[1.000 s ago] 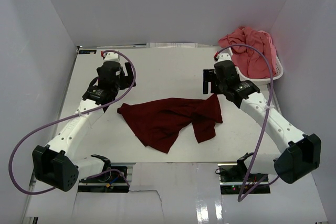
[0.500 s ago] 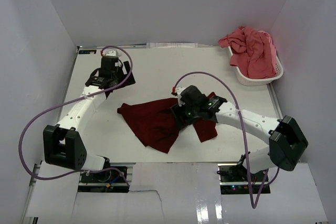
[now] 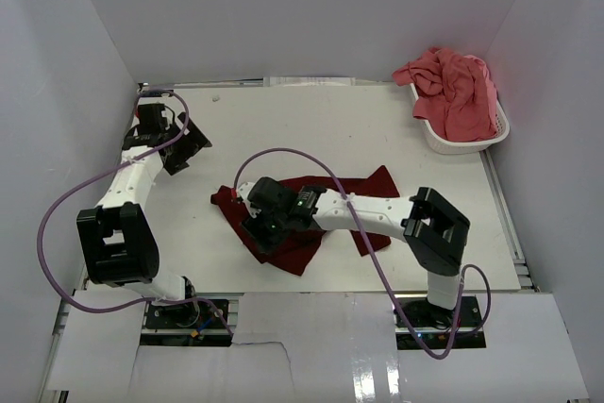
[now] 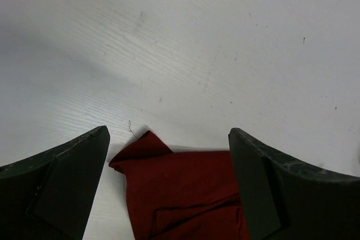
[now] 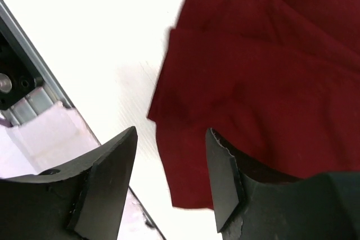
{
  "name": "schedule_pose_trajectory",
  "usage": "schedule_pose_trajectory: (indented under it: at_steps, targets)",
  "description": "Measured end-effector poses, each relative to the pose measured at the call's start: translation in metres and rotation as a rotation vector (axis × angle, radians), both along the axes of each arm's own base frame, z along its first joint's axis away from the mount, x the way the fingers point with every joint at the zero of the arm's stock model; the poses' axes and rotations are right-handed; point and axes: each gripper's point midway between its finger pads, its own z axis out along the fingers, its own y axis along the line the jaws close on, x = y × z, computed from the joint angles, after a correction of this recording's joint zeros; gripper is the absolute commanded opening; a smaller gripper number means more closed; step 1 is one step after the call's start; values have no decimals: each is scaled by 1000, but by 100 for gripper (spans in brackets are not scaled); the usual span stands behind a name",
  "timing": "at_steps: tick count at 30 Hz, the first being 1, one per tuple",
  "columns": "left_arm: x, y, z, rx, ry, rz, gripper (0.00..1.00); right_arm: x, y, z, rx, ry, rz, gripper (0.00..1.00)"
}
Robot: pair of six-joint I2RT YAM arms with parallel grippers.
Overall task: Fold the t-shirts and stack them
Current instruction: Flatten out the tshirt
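across the middle of the table, the dark maroon t-shirt lies crumpled and unfolded, spread from left of centre toward the right. your right arm reaches over it from the right, so the right gripper sits low over the shirt's near left part. in the right wrist view you see its jaws partly apart, neither wide nor pinched, with a clear gap between the fingers. the shirt's edge runs down through that gap: cloth fills the side by the right-hand finger and bare white table shows by the left-hand one. the cloth looks flat on the table there, not lifted or bunched between the pads. the table's near edge and its metal rail show at the left of that view.

your left gripper is at the far left of the table, well apart from the bulk of the shirt. its jaws stand as wide as they go, holding nothing. in its wrist view a pointed corner of the maroon cloth lies on the table, framed between the two fingers and touching neither.

the coral pink t-shirt is heaped in the white basket at the far right corner, spilling over its rim, away from both grippers.
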Motion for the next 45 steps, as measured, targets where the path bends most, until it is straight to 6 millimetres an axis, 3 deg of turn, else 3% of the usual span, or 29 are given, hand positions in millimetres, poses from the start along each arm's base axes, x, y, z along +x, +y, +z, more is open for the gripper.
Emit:
schedule_pose_trajectory:
  at_steps: [13,22,29,31,41,43,45]
  targets:
    - [-2,13,-5,-14,8,37,98,5,51,-39,-39,-9,55,57]
    - [-3,13,-8,-13,14,35,98,7,58,-50,-65,-32,60,50]
    - [-3,13,-11,-9,17,30,98,16,59,-53,-91,-82,44,14]
    - [-4,13,-12,-8,21,29,98,18,58,-54,-95,-90,40,10]
    - [-5,14,-13,-1,21,22,98,21,53,-48,-117,-98,25,8]
    - [-5,13,-13,1,20,18,97,24,49,-35,-107,-96,15,8]
    - [-5,10,-12,-3,18,2,95,37,38,-3,-65,-96,-21,8]
